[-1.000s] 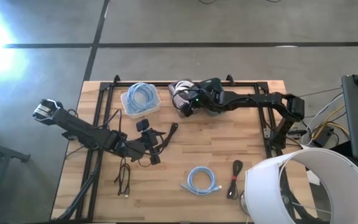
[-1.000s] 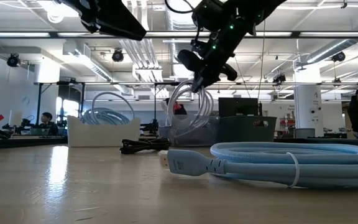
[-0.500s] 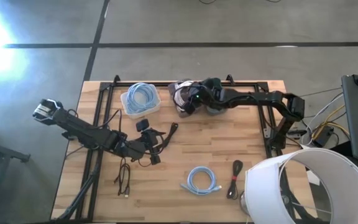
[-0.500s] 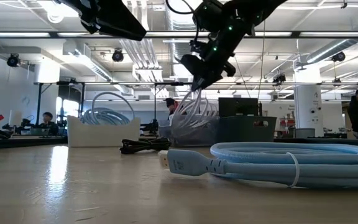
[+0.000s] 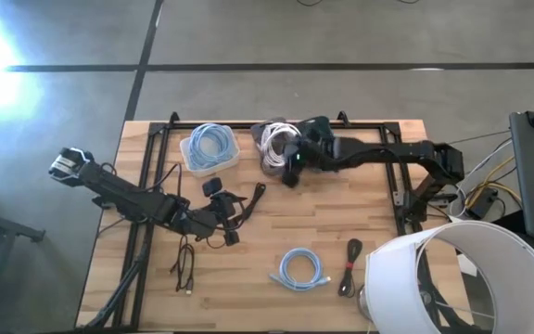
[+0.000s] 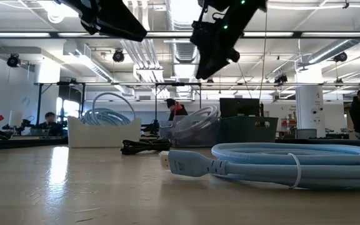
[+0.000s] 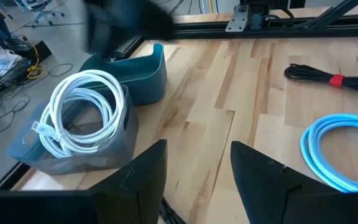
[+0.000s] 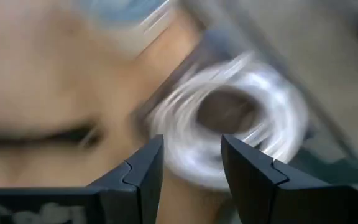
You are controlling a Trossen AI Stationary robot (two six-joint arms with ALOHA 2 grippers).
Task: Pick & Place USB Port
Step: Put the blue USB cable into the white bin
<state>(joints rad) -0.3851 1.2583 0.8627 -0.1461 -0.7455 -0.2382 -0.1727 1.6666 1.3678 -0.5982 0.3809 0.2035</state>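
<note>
**A:** ok so where's the right gripper (image 5: 288, 170) at? Looks like it's hanging above the table near the top centre of the high view, fingers (image 8: 143, 167) spread apart with nothing between them.

**B:** yep, jaws apart, empty. The white cable coil (image 5: 274, 141) sits just beyond it in the clear bin (image 7: 114, 146), with the teal bin (image 7: 143, 81) right beside. In the low view the gripper sits well above the coil, clear air between them.

**A:** and the left gripper (image 5: 222, 215)?

**B:** left of centre in the high view, high over the wood, jaws parted, holding nothing. A black cable (image 5: 185, 267) lies just below it in frame, close to the table's lower left edge.

**A:** room to move?

**B:** plenty. The wooden table (image 5: 341, 209) is bare across the middle band. A blue cable coil (image 5: 299, 269) and another black cable (image 5: 350, 264) sit toward the lower centre, well apart from both arms. A white bin with a blue coil (image 5: 209, 147) is upper left, near the black frame rail along the top edge. Big white lamp shade (image 5: 462, 278) crowds the lower right corner.
</note>
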